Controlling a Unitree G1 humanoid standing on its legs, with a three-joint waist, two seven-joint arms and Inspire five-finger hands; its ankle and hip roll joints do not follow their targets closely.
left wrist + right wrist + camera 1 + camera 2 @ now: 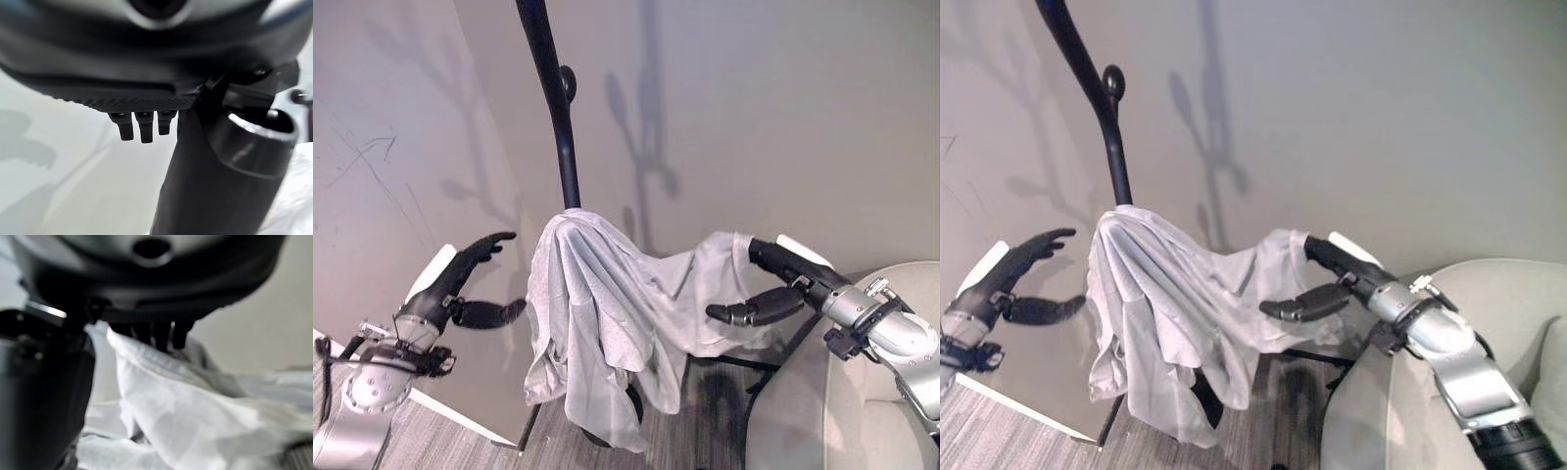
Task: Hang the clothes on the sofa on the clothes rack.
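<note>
Against a plain grey wall, over grey carpet edged with a white baseboard: black clothes rack, knobbed peg on its pole, draped with a pale grey garment bunched over one lower peg and hanging in long folds toward the floor. One corner of the garment stretched sideways to the right hand, fingers tucked behind the cloth's top edge, thumb extended beneath and apart from it, not pinching. Left hand just beside the garment's other side, fingers straight, thumb spread, nothing held and no contact with the cloth. Pale rounded sofa at lower right, below the right arm. Shadows of rack and arms cast on the wall. Seen from the right wrist: fingers resting along a hemmed fold of the white cloth, more fabric heaped below, a detail hidden from the head cameras. Seen from the left wrist: short row of fingers against bare wall, thumb large in the foreground, a sliver of the cloth at the frame's corner.
</note>
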